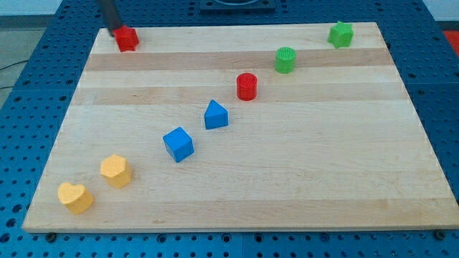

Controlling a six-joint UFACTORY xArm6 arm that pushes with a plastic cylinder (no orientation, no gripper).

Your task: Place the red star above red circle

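The red star [128,39] sits near the top left corner of the wooden board [301,179]. The red circle [247,86] stands right of the board's middle, in its upper half, far to the right of and lower than the star. My tip [115,31] is at the star's upper left side, touching it or nearly so.
A green circle [285,59] lies up and right of the red circle. A green star [341,34] is at the top right. A blue triangle-like block [216,115] and blue cube [178,144] run down-left. A yellow hexagon [115,171] and yellow heart [75,197] sit at the bottom left.
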